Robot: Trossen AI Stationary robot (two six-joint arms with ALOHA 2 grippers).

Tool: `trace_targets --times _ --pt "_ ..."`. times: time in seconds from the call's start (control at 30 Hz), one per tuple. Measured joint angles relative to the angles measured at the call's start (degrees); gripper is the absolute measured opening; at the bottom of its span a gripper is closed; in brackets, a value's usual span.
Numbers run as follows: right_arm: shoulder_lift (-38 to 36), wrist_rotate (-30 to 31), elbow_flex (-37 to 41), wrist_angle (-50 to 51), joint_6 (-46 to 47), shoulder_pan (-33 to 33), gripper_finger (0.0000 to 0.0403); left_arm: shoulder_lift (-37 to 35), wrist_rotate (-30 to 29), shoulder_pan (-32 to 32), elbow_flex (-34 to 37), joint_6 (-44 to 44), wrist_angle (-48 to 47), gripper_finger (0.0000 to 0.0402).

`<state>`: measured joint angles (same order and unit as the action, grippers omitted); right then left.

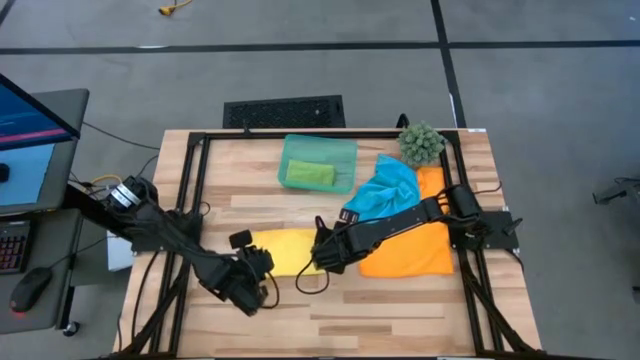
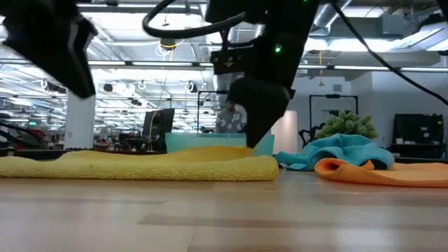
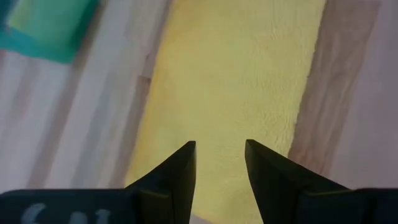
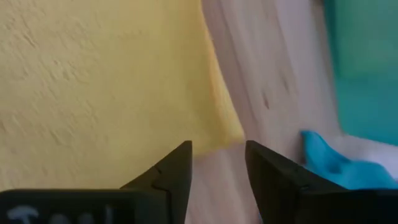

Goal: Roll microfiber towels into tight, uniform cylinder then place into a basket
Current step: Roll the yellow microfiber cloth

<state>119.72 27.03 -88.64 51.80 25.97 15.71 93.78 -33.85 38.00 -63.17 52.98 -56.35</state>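
A yellow towel (image 1: 288,250) lies flat as a long low band (image 2: 140,166) on the middle of the table. My left gripper (image 3: 221,163) hovers open over its left end (image 1: 262,268), clear above it. My right gripper (image 4: 217,165) stands open low over the towel's right end (image 1: 322,258), its fingers straddling a corner of the cloth (image 4: 227,134). The teal basket (image 1: 345,150) sits at the far middle with a green towel (image 1: 308,174) inside. A blue towel (image 1: 385,190) lies crumpled on the flat orange towel (image 1: 415,245) at the right.
A spiky green plant ball (image 1: 421,143) stands at the far right corner. The black frame rails (image 1: 195,190) run along the table's left and right sides. Bare wood (image 1: 330,320) lies along the near edge.
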Motion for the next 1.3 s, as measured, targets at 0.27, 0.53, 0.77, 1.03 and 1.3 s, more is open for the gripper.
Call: trace_targets --times 0.27,0.53,0.77,1.03,1.3 --pt "-2.02 0.12 0.0 5.46 1.13 2.46 0.0171 0.04 -2.05 -0.87 11.37 1.75 14.11 0.0132" --pt "-1.94 0.19 0.0 3.79 -2.97 5.18 0.0159 0.04 3.55 -3.26 18.91 -0.43 29.15 0.0132" --pt "-1.4 -0.14 0.0 0.19 -6.39 5.78 0.0157 -0.17 5.48 -6.33 20.79 -1.72 26.73 0.0132" --pt "-1.4 -0.16 0.0 0.0 -6.25 5.51 0.0157 0.13 3.81 -10.54 18.82 -6.72 11.19 0.0132" --pt "-1.4 -0.09 0.0 0.22 -4.6 4.72 0.0157 0.19 -2.84 -11.25 14.05 -1.5 -0.48 0.0132"
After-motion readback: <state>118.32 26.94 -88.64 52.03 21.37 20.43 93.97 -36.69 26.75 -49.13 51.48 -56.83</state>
